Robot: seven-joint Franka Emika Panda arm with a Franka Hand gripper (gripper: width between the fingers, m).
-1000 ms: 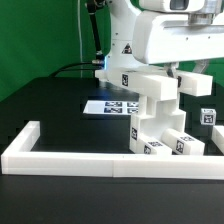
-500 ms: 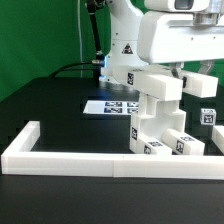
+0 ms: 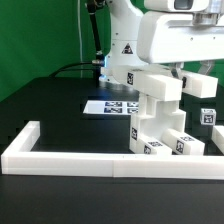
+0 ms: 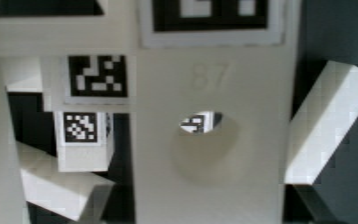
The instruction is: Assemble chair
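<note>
Gripper (image 3: 181, 72) mostly hidden behind stacked chair parts (image 3: 158, 118); it is closed on the white bar at the top. Faint mark (image 4: 208, 75) on the panel (image 4: 211, 150) is illegible.

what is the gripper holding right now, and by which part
the stacked white chair parts, by the white bar at the top

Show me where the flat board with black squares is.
In the exterior view, the marker board lies flat on the table at centre, just to the exterior view's left of the stacked chair parts.
</note>
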